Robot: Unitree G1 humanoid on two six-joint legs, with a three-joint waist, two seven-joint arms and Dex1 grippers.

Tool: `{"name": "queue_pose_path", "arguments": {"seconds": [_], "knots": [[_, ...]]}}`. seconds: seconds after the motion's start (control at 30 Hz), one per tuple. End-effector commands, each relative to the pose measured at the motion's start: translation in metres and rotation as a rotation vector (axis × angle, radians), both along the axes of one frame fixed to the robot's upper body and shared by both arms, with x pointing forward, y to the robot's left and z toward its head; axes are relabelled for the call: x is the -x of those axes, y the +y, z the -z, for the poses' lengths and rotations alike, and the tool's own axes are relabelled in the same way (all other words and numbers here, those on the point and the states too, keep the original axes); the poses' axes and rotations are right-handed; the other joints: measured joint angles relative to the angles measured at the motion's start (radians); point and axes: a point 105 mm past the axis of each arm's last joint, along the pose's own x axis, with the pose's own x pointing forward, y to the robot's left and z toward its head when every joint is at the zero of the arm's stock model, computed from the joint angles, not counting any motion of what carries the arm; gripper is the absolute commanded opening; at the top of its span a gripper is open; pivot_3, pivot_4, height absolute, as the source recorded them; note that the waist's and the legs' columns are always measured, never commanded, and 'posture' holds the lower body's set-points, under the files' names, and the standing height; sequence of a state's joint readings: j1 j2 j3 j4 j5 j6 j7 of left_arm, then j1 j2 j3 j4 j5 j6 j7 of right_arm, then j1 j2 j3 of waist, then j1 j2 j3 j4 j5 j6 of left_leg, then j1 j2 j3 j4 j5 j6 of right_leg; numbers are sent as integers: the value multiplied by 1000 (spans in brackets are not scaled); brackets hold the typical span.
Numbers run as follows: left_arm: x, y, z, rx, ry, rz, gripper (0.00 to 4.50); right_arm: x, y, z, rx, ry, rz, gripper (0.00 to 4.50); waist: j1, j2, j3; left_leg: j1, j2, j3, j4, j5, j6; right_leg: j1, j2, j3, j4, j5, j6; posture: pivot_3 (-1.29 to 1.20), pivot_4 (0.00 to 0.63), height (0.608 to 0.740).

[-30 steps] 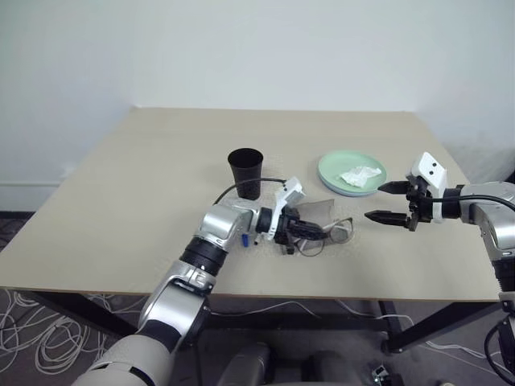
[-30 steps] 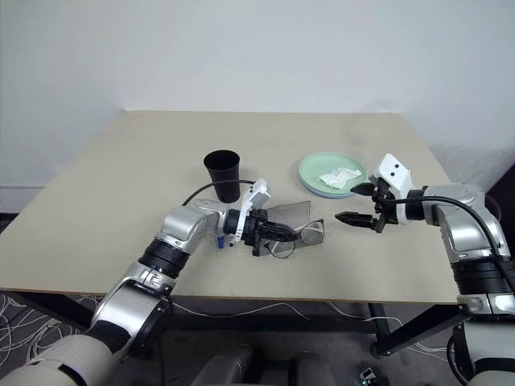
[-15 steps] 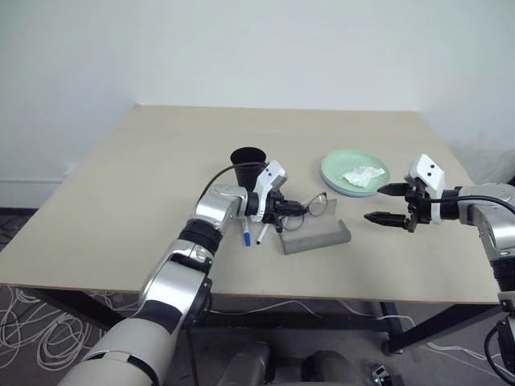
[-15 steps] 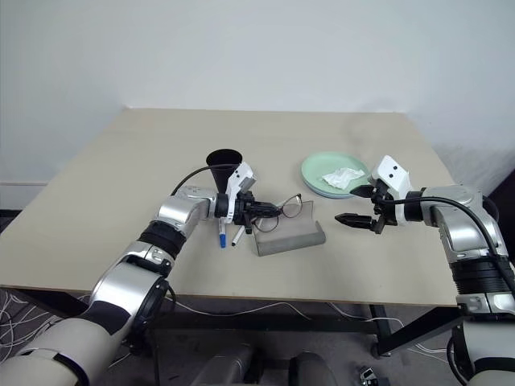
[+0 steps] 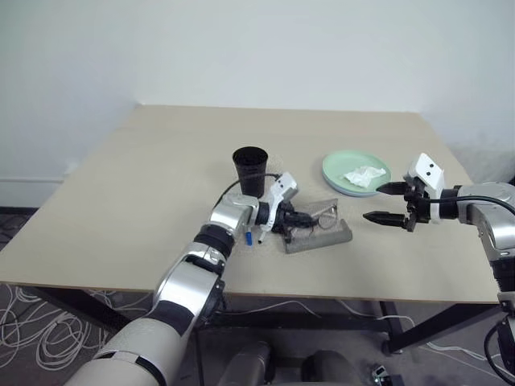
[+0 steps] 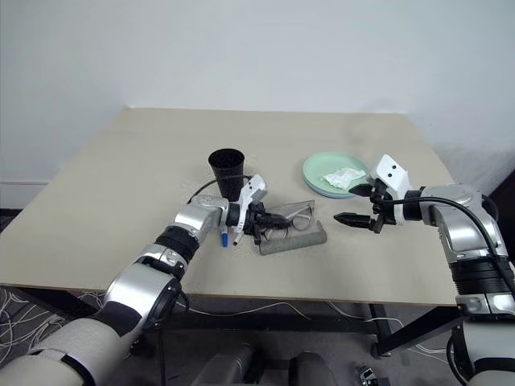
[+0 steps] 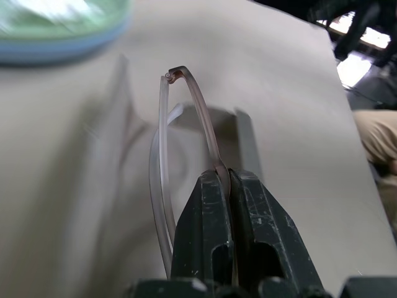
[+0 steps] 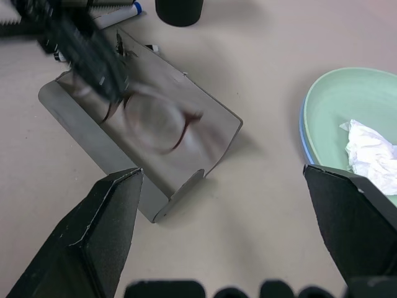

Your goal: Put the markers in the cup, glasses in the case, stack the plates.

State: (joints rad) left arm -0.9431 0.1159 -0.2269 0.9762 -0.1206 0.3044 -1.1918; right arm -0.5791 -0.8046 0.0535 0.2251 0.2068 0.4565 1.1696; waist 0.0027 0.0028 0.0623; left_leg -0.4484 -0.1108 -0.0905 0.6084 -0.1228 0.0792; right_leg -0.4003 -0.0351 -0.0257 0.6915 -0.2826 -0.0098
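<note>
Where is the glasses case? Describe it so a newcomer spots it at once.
Start at the black cup near the middle of the table; just in front and to its right lies the case. It is the grey, flat, rectangular felt piece, flap open, unlike the round plates.

Table [image 5: 145, 193]: light beige top, square-cornered, on dark legs, set close to the wall.
Tissue [image 5: 360, 174]: crumpled, white, lying on the table's right side.
Wall [image 5: 257, 48]: plain white, behind the table's far edge.
Cables [image 5: 32, 330]: pale loops on the floor under the table's left side.
Floor [image 5: 24, 229]: dark grey.
</note>
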Motion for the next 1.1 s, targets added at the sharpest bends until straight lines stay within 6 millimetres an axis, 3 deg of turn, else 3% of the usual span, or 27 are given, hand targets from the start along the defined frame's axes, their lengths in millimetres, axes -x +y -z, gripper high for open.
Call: {"name": "queue_pose_path", "arguments": {"seconds": [0.03, 0.37, 0.5, 0.67, 0.8, 0.9, 1.1], "knots": [[4, -5, -10, -3, -38, 62, 40, -1, 3, -13, -17, -48, -12, 4500, 0, 0, 0, 0, 0, 0, 0, 0, 0, 0, 0, 0, 0, 0, 0, 0, 0, 727], [12, -1, -9, -12, 17, 98, 40, -1, 4, -11, -12, -44, -15, 4500, 0, 0, 0, 0, 0, 0, 0, 0, 0, 0, 0, 0, 0, 0, 0, 0, 0, 727], [8, -1, -14, -8, 12, 80, 959, -1, 5, -10, -13, -43, -18, 4500, 0, 0, 0, 0, 0, 0, 0, 0, 0, 0, 0, 0, 0, 0, 0, 0, 0, 727], [-2, 1, -23, 5, -52, 35, 2717, -1, 6, -10, -14, -41, -20, 4500, 0, 0, 0, 0, 0, 0, 0, 0, 0, 0, 0, 0, 0, 0, 0, 0, 0, 727], [-9, 4, -44, 53, -101, 20, 2717, 0, 6, -10, -12, -41, -20, 4500, 0, 0, 0, 0, 0, 0, 0, 0, 0, 0, 0, 0, 0, 0, 0, 0, 0, 727], [-9, 3, -64, 102, -130, 31, 2046, 0, 6, -10, -12, -42, -20, 4500, 0, 0, 0, 0, 0, 0, 0, 0, 0, 0, 0, 0, 0, 0, 0, 0, 0, 727], [-20, 8, -85, 133, -202, -44, 17, -3, 8, -11, -13, -47, -27, 4500, 0, 0, 0, 0, 0, 0, 1, 0, 0, 0, 0, 0, 0, 0, 0, 0, 0, 727]]}}
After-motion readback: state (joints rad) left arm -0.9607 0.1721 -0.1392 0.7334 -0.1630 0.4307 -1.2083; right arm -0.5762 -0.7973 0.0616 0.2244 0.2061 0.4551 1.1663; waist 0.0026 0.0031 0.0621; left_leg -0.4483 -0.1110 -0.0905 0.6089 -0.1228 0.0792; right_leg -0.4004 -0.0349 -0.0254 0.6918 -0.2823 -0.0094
